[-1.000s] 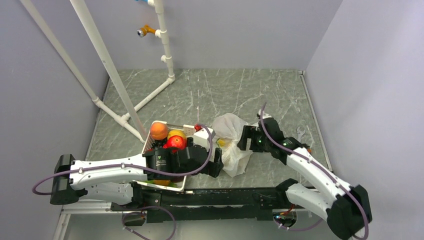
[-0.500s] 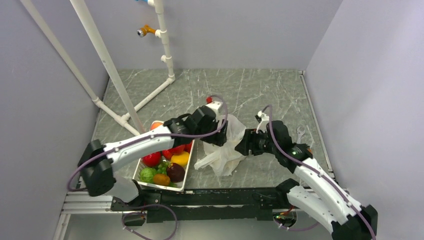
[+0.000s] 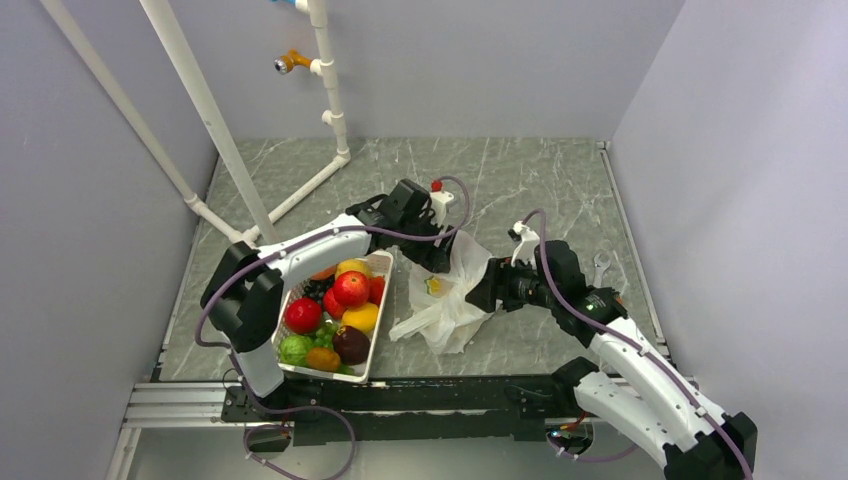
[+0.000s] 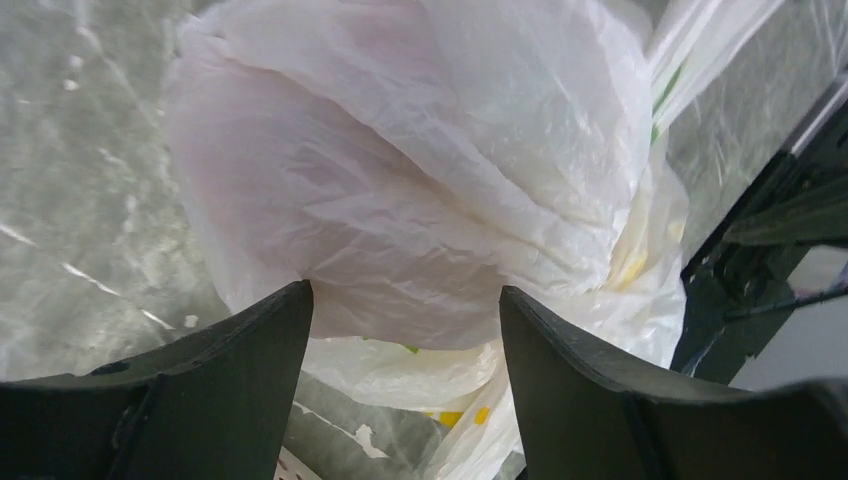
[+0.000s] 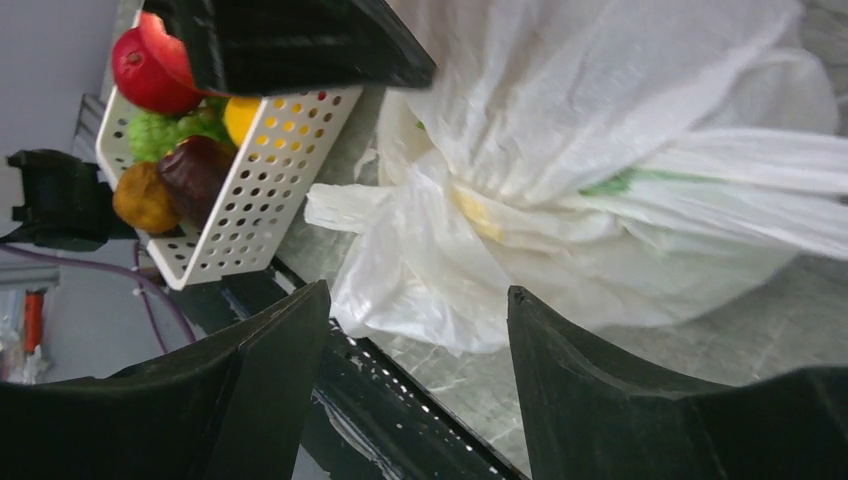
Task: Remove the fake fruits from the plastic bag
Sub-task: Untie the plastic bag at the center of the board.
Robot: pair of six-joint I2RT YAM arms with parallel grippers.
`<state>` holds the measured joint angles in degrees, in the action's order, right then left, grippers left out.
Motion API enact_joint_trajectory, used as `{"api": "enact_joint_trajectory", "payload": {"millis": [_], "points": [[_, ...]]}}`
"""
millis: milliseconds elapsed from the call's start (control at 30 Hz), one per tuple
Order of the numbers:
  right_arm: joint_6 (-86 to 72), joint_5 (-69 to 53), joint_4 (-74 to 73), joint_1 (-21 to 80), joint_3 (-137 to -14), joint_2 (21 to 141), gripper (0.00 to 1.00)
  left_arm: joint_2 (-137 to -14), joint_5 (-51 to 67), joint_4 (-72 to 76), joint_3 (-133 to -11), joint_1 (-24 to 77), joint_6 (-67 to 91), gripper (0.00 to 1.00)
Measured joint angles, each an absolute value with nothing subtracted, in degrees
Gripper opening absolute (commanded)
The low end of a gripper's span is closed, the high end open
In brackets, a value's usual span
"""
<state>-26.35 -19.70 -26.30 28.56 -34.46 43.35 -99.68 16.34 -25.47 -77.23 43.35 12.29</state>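
Observation:
The plastic bag (image 3: 455, 300) lies crumpled on the table between my two grippers, white and translucent. It fills the left wrist view (image 4: 420, 170) and the right wrist view (image 5: 610, 170). A small yellow-green patch (image 3: 435, 287) shows on or through it; I cannot tell whether that is print or fruit. The fake fruits inside are otherwise hidden. My left gripper (image 3: 437, 262) is open at the bag's far-left side, jaws either side of a bulge (image 4: 405, 300). My right gripper (image 3: 480, 297) is open and empty at the bag's right side (image 5: 415, 300).
A white perforated basket (image 3: 378, 330) stands just left of the bag, holding a red apple (image 3: 350, 288), a dark purple fruit (image 3: 350, 344) and other fruits. It also shows in the right wrist view (image 5: 265, 190). White pipes (image 3: 300, 195) cross the far left. A metal rail (image 3: 450, 385) edges the table front.
My left arm has swung from in front of the basket over and down to the bag's far side. My right gripper has shifted slightly left against the bag. The bag has slumped forward-left.

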Motion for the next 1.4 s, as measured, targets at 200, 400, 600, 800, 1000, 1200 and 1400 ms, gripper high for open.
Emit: {"api": "enact_joint_trajectory", "payload": {"millis": [200,400,600,800,1000,1200,1400], "points": [[-25.23,-20.80,-23.68,31.09,-34.65,47.77,0.69,-99.92,19.77,-24.62,-74.56,44.25,11.20,0.64],[-24.40,-11.94,-24.14,38.00,-37.23,53.47,0.57,-100.57,23.49,-24.73,-75.33,44.23,11.60,0.64],[-25.47,0.80,-23.09,44.31,-37.52,55.77,0.51,-104.99,28.62,-26.72,-80.38,44.23,12.14,0.45],[-27.51,8.43,-20.58,45.93,-35.24,56.90,0.23,-106.89,29.71,-30.15,-83.94,44.16,10.48,0.04],[-29.10,12.53,-19.59,46.13,-35.07,55.20,0.00,-106.76,27.49,-31.00,-83.64,43.70,8.84,0.00],[-35.64,14.74,-19.11,46.28,-29.63,44.16,0.00,-103.55,21.28,-32.34,-83.44,43.40,7.60,0.00],[-42.98,16.49,-21.23,46.26,-22.79,28.25,0.00,-102.10,16.82,-35.90,-85.30,39.53,7.18,0.00]]}}
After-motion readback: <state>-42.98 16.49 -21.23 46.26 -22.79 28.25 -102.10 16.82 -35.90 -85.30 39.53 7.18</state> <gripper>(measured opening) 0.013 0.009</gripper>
